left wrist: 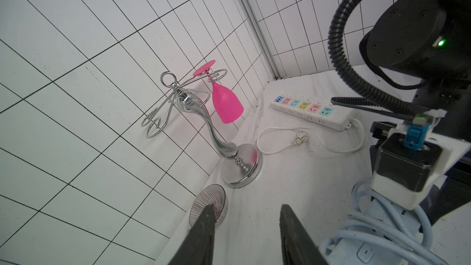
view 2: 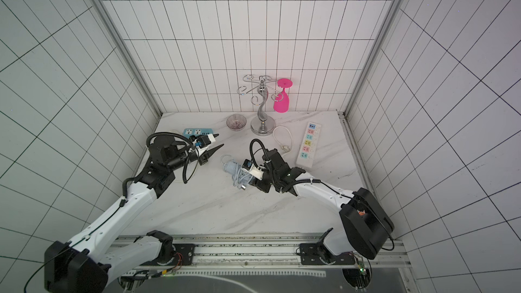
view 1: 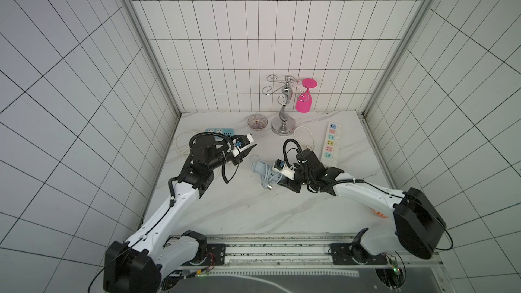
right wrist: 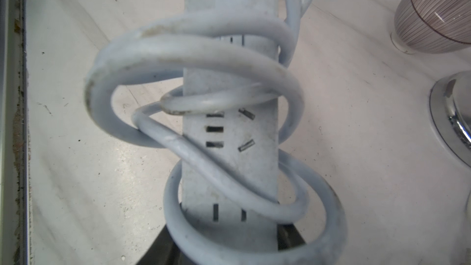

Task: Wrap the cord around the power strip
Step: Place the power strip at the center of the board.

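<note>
The right gripper [right wrist: 229, 235] is clamped on one end of the power strip [right wrist: 229, 133], with a black finger on each long edge. The cord [right wrist: 193, 54] is looped several times loosely around the strip's body and crosses over its dark sockets. In both top views the wrapped bundle sits in front of the chrome glass rack [view 1: 282, 125], toward the robot. It is lifted clear of the table.

The left gripper [left wrist: 247, 223] holds nothing. Its jaws stand partly spread in open air, in front of the rack and to its left, near the bundle but not touching it.

The table [view 1: 253, 212] is white with grey marble veins. A pink glass [view 1: 304, 105] hangs upside down from the rack. A small striped bowl [view 1: 257, 122] stands just left of the rack's base, and a teal strip [view 1: 220, 131] lies further left. To the right of the rack lies a long white strip [view 1: 330, 142] with coloured sockets, and its white cable [view 1: 306, 136] curls between strip and rack. White tiled walls [view 1: 225, 52] with dark grid lines close in the table.
</note>
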Motion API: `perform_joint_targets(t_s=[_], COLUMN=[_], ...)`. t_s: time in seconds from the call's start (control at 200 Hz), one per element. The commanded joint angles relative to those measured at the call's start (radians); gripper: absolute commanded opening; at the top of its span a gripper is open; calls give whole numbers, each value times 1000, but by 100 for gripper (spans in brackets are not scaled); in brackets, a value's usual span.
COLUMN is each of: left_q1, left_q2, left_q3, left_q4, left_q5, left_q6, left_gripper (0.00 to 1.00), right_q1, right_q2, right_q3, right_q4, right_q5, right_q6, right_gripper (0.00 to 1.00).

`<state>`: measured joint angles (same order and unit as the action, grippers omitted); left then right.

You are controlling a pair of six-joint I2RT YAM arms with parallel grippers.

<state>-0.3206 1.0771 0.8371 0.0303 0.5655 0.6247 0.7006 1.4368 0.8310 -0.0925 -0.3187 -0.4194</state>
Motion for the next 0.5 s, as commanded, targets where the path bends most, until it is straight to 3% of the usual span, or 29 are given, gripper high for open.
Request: perform_joint_targets(t_s=[0.0, 0.495], left_q1=[6, 6], left_q2=[9, 8], left_q3=[-5, -24], left_q4=[42, 111], left_q5=[20, 4], left_q6=[-24, -141], left_gripper=[41, 43], right_q1=[-24, -36], right_q2=[26, 169], right_q3=[-36, -14], right_q4=[32, 58], right_q5=[41, 268], right_q6=[35, 34], right_gripper=[0, 0])
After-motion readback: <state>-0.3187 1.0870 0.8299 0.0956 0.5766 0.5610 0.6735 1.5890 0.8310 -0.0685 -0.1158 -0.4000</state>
